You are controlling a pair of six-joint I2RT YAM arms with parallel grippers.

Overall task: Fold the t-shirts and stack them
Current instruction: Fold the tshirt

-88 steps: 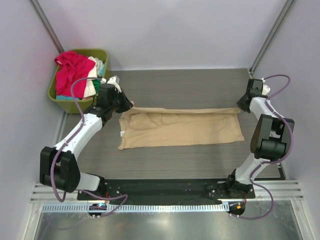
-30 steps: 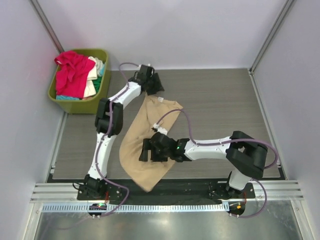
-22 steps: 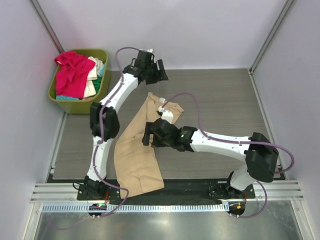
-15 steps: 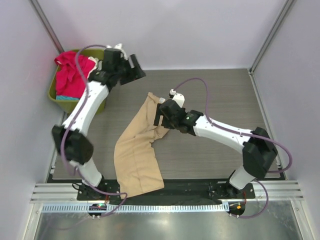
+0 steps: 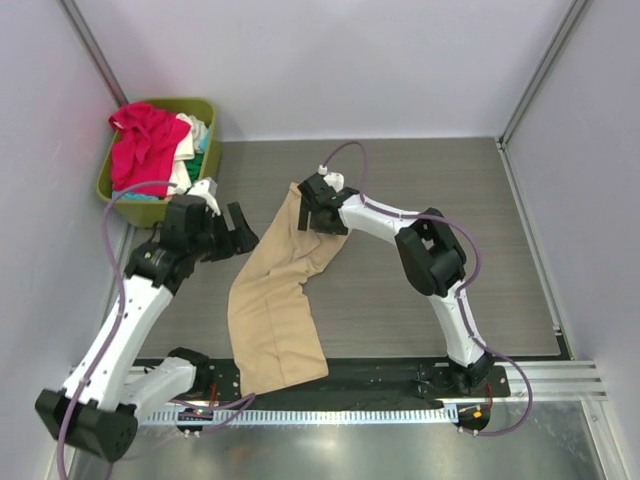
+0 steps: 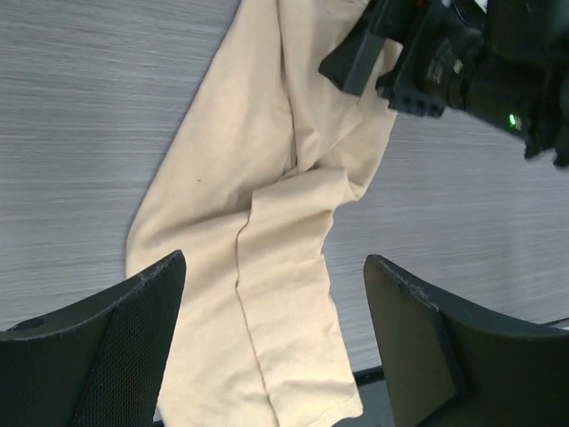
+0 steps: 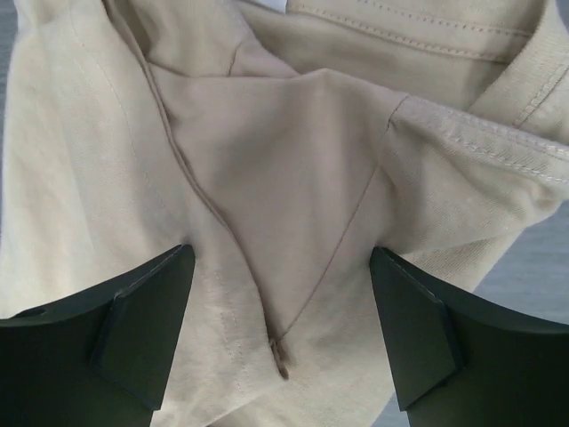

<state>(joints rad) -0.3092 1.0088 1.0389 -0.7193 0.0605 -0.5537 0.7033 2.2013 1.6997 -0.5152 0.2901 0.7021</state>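
While the soft, long-folded tan t-shirt (image 5: 278, 300) lies slantwise on the grey wood-grain bench (image 5: 430, 200), the right gripper (image 5: 322, 215) hangs over its far end, jaws apart, and the left gripper (image 5: 240, 228), jaws spread and empty, sits just beside its left edge.

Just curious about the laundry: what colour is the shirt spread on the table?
The shirt is plain tan-beige, unpatterned; clearest in the left wrist view.

Tan t-shirt (image 5: 272, 310) diagonal on table (image 5: 450, 180)

One t-shirt (image 5: 275, 300) lies on the table (image 5: 440, 180); the basket (image 5: 204, 105) of t-shirts (image 5: 145, 150) sits far-left.
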